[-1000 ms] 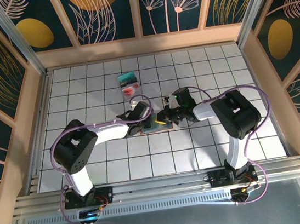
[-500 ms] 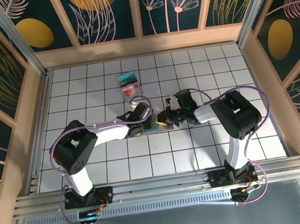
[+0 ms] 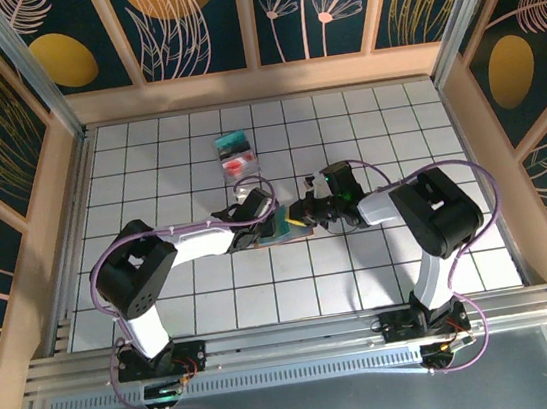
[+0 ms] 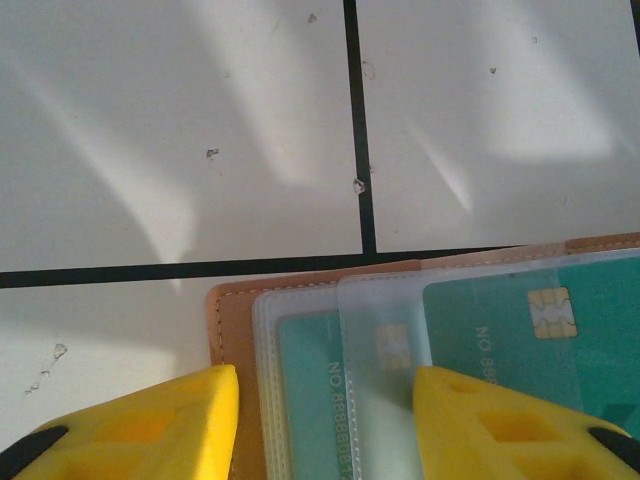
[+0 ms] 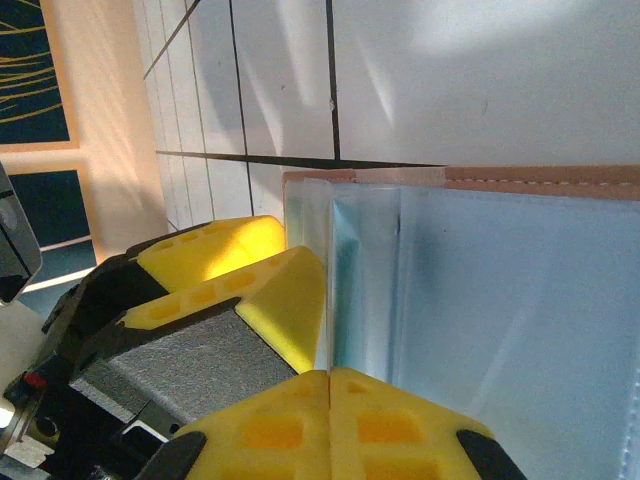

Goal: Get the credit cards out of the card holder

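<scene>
Tan leather card holder (image 4: 228,325) lies open on the counter (image 4: 150,140) mid-table — I see my left fingers (image 4: 150,430) half spread, astride its teal cards (image 4: 500,345); right fingers (image 5: 400,425) pinched shut on a clear sleeve (image 5: 362,280).

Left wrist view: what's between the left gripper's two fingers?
The card holder, its end with clear sleeves holding teal cards, lies between the left gripper fingers, seen in the left wrist view.
</scene>
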Action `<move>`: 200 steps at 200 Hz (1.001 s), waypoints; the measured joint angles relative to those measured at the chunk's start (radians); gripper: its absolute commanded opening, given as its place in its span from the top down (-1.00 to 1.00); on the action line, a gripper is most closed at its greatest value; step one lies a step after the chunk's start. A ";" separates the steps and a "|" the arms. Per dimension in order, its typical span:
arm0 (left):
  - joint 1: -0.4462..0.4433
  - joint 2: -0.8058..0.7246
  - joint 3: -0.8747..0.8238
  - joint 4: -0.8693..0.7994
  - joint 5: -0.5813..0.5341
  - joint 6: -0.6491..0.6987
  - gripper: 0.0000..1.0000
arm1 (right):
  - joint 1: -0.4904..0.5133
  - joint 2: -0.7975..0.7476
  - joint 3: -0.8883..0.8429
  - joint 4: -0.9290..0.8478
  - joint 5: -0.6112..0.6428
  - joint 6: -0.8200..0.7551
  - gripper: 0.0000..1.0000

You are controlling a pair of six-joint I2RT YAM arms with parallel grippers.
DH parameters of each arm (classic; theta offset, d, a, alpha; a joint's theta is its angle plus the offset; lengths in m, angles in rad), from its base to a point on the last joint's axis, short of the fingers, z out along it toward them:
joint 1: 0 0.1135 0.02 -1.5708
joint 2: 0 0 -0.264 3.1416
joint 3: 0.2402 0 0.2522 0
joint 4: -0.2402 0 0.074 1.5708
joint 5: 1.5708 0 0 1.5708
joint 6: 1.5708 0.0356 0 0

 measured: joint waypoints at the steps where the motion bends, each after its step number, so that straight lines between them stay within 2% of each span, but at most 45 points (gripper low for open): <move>1: 0.000 0.000 0.000 0.000 0.000 0.000 0.03 | 0.000 0.000 0.000 0.000 0.000 -0.001 0.97; 62: 0.000 -0.001 0.000 -0.001 0.001 0.000 0.03 | 0.000 -0.018 0.000 -0.037 0.025 -0.016 1.00; 116: 0.000 -0.017 -0.007 -0.020 0.004 -0.006 0.00 | -0.020 -0.121 0.000 -0.165 0.115 -0.098 1.00; 173: 0.000 -0.124 -0.011 -0.064 0.003 -0.019 -0.58 | -0.039 -0.262 0.000 -0.263 0.211 -0.179 1.00; 200: 0.005 -0.229 -0.016 -0.037 0.013 -0.026 -0.56 | -0.043 -0.354 0.000 -0.262 0.231 -0.189 1.00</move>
